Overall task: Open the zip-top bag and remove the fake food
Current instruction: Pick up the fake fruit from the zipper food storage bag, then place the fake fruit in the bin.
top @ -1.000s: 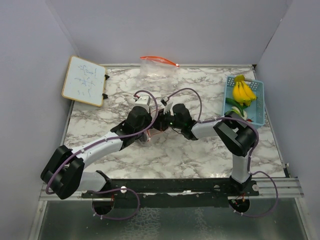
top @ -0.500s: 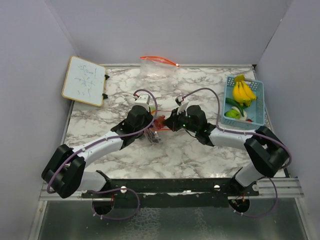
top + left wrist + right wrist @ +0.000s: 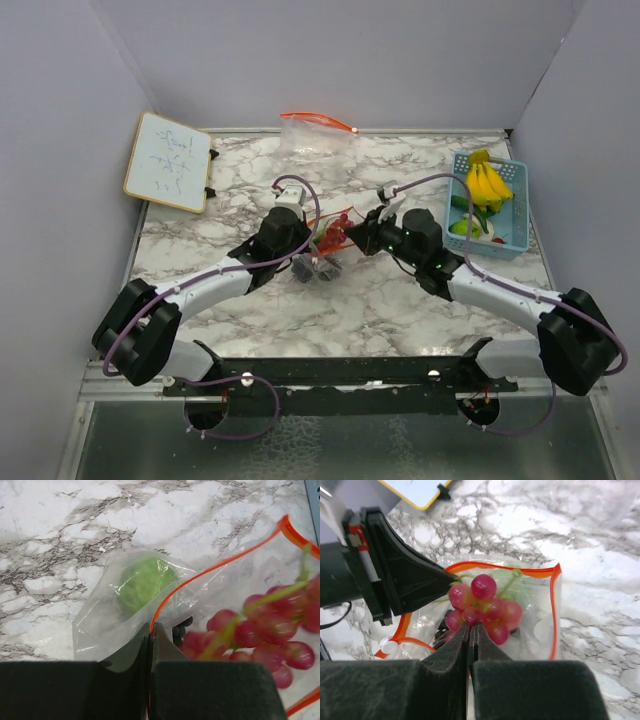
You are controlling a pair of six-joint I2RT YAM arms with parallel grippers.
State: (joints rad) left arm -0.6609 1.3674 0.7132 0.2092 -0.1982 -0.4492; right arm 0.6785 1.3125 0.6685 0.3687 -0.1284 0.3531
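The zip-top bag, clear with an orange-red rim, hangs open from my left gripper at mid-table. My left gripper is shut on one side of the rim. My right gripper is shut too; its tips hold the red grapes. Fake food shows in the open mouth: a red grape cluster in the right fingertips, a round lime-green fruit behind the film, and a dark piece beneath. More fake food, a yellow banana bunch and green pieces, lies in the basket.
The light-blue slotted basket stands at the right edge. A second clear bag with an orange zip lies at the back centre. A small whiteboard leans at the back left. Grey walls close in three sides.
My right arm has swung out to the right and its gripper has pulled away from the left one. The bag's mouth has spread wider between them, showing the grapes.
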